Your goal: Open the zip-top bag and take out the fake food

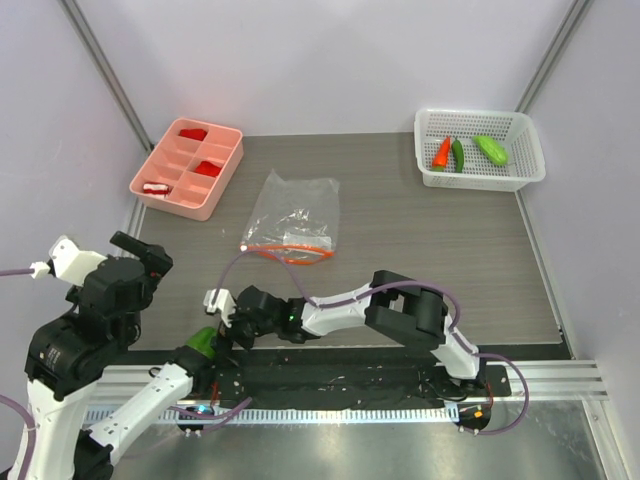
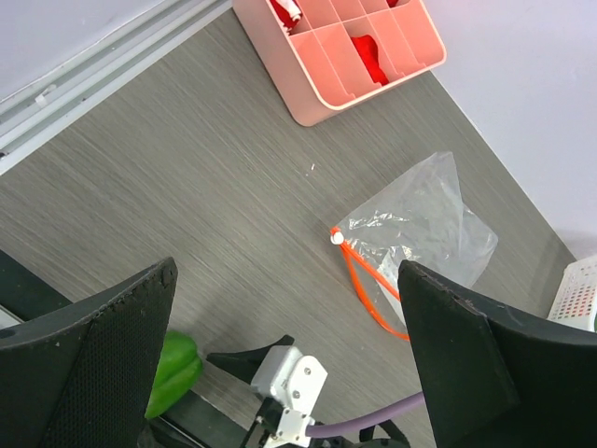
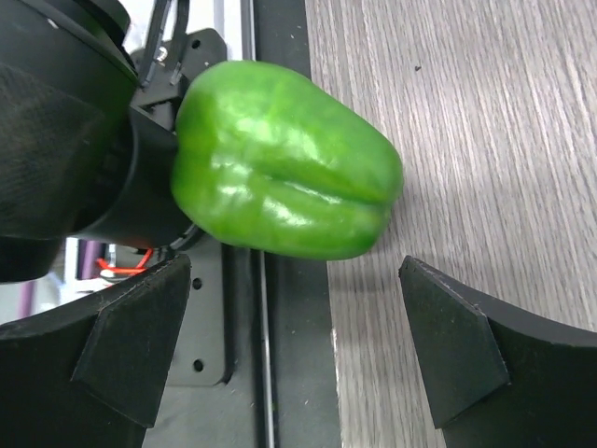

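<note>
While right claw [image 3: 294, 280] hangs wide open over pepper [image 3: 284, 161], holding nothing, we see left claw [image 2: 289, 275] wide open too, empty. Pepper lies well this side of bag [image 1: 293, 220], against left arm [image 3: 65, 121]. Rest of food [image 1: 458, 153] sits in basket [image 1: 520, 175], far right of bag. Risk, we think: pepper smooth, round. Squeeze off-centre, and it pops out, rolls under arm.

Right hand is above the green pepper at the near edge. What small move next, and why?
Probably lower the right hand a little and close on the green pepper. Its fingers stand open on either side of the pepper, apart from it. The zip-top bag looks empty, and the other three vegetables lie in the white basket.
</note>
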Available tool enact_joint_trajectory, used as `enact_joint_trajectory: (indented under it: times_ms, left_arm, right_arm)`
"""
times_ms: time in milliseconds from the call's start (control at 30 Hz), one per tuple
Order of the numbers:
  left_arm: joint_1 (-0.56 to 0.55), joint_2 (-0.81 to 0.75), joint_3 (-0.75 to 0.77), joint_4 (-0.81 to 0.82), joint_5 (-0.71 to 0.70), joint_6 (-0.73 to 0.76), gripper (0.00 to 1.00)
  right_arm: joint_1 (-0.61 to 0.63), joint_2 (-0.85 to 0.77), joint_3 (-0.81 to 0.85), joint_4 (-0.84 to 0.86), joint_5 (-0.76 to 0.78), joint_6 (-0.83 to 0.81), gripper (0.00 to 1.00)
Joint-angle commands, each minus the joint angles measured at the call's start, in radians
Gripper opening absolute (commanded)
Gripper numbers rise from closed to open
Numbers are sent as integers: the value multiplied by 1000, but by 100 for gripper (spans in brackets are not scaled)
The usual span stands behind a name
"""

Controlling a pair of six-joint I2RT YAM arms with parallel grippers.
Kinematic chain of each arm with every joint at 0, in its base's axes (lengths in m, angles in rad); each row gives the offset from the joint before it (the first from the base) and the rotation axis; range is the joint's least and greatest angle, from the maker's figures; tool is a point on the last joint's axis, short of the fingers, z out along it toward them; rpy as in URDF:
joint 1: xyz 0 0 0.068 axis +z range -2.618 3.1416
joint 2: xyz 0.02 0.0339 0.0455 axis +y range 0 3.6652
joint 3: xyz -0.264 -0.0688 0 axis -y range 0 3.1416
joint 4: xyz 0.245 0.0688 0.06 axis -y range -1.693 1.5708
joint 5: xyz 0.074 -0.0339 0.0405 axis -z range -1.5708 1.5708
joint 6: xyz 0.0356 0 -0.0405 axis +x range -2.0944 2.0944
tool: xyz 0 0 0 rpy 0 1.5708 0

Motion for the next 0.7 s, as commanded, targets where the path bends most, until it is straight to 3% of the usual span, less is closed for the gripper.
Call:
enact_joint_trajectory:
  times_ms: [0, 667]
  left_arm:
    - [3, -2, 2, -86, -32, 1, 100]
    - [3, -4, 7, -70, -7, 42, 100]
  right_arm:
    - [11, 5, 0, 166, 50, -57, 100]
    - [32, 123, 13, 428, 39, -65, 100]
